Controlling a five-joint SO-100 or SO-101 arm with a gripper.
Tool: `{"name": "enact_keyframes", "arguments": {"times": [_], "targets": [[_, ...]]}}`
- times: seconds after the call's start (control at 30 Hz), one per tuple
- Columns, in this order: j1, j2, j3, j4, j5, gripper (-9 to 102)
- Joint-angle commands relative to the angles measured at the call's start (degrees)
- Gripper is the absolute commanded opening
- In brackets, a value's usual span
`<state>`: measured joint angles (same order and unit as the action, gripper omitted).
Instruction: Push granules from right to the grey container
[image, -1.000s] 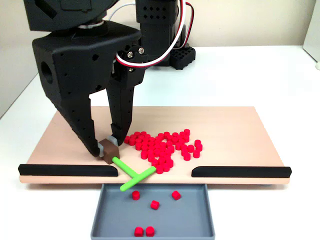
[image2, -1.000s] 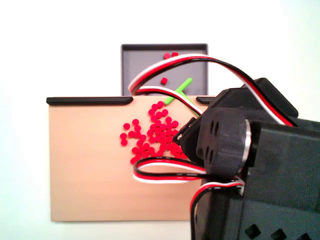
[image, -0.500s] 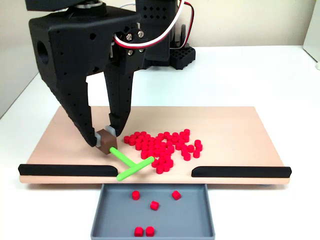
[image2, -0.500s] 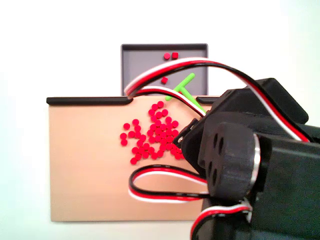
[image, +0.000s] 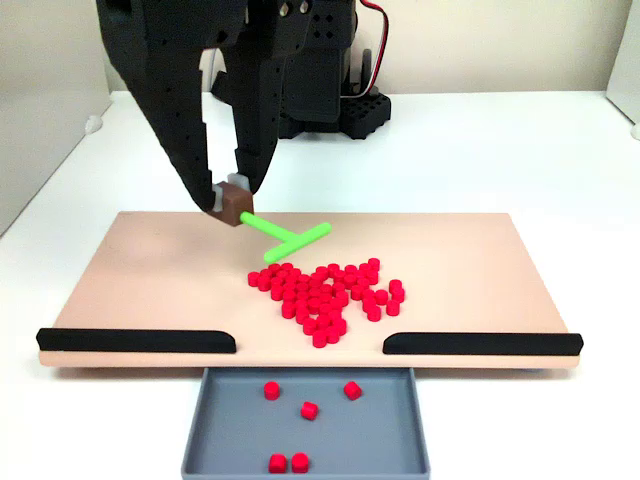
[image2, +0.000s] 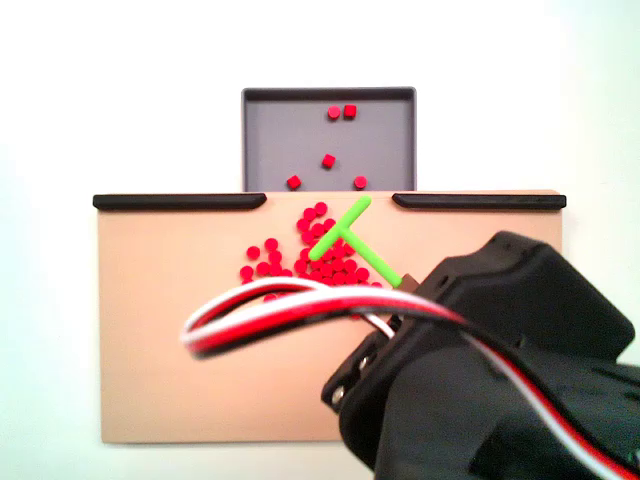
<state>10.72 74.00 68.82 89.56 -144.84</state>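
The fingers (image: 234, 190) pinch a small brown block that carries the green T-shaped stick (image: 284, 234), held in the air above the far side of the tan board (image: 470, 255) in a fixed view. Nearer the camera, the granules (image: 325, 296) lie heaped mid-board, just behind the gap between the two black strips (image: 138, 341). Below that gap sits the grey container (image: 305, 425) on the white desk (image: 500, 150), with five pellets in it.

In another fixed view the stick (image2: 345, 238) hangs over the heap (image2: 290, 270), and the container (image2: 270, 135) lies beyond the board. By my judgement the job is barely begun: most pellets remain to be pushed.
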Motion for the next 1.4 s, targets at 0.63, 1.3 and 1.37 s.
{"name": "enact_keyframes", "arguments": {"times": [0.63,1.3,1.37], "targets": [[-4.0,24.8,20.0,-1.0,39.0,0],[-6.6,31.9,26.8,-0.4,54.1,0],[-6.7,31.6,26.8,-0.4,53.9,0]]}}
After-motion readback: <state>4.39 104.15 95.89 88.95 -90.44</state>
